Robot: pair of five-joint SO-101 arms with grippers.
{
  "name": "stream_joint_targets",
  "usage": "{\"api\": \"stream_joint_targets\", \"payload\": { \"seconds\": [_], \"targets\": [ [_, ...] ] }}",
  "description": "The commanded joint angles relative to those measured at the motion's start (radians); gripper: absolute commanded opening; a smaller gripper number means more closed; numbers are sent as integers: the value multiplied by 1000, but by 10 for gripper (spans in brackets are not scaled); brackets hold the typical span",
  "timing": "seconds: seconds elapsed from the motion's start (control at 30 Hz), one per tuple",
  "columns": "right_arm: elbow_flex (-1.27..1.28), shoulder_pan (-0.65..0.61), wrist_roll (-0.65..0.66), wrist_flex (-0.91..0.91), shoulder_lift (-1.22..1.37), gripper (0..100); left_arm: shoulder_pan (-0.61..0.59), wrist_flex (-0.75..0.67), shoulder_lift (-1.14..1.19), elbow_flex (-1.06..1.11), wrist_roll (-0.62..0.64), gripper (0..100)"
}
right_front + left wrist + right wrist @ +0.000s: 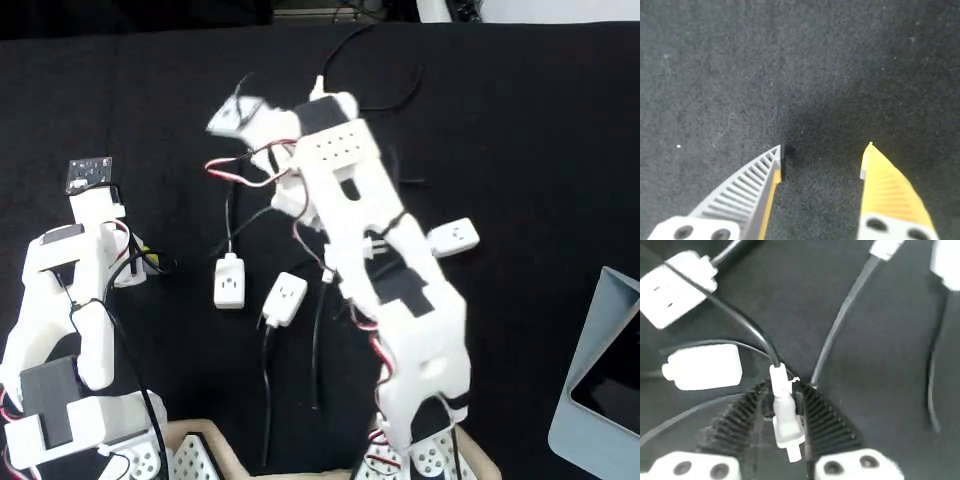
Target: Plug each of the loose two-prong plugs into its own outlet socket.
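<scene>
Black cloth (520, 120) covers the table. From above, the white right arm (400, 300) stretches from 6 o'clock past the centre toward 11 o'clock. In its wrist view the right gripper (786, 386) is pinching a white two-prong plug (786, 417) between ribbed dark fingers (832, 425), and the plug's black cord (740, 322) runs out beyond the fingertips over the cloth. Near that gripper lie a plain white block (702, 367) and, a little farther off, a slotted socket (672, 287); neither touches the plug. Seen from above, the first socket (229, 281) and second socket (285, 298) lie side by side just toward 8 o'clock of centre, each on a dark cord. The third socket (455, 237) sits toward 3 o'clock, beside the right arm. The left arm (60, 300) stands at 8 o'clock, and the left gripper (824, 146) hangs over bare cloth with its grey and yellow fingers spread apart, holding nothing. A grey-framed device (605, 380) lies at the 4 o'clock edge
</scene>
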Motion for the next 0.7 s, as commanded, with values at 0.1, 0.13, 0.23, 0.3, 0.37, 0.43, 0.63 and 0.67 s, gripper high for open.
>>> {"api": "stream_joint_targets", "payload": {
  "seconds": [0.1, 0.13, 0.23, 0.3, 0.37, 0.43, 0.63, 0.67],
  "targets": [
    [85, 87, -308, 32, -174, 11, -7, -18, -32, -7, 6, 256],
    [127, 103, -341, 21, -194, 11, -7, -18, -32, -7, 6, 256],
    [285, 157, -422, -49, -268, 11, -7, -18, -32, -7, 6, 256],
    [427, 187, -454, -146, -332, 11, -7, -18, -32, -7, 6, 256],
    [598, 206, -470, -275, -410, 11, -7, -18, -32, -7, 6, 256],
    [786, 215, -470, -416, -496, 11, -7, -18, -32, -7, 6, 256],
    [1260, 212, -462, -813, -707, 11, -7, -18, -32, -7, 6, 256],
    [1299, 212, -462, -842, -713, 12, -7, -18, -32, -7, 6, 256]
  ]
}}
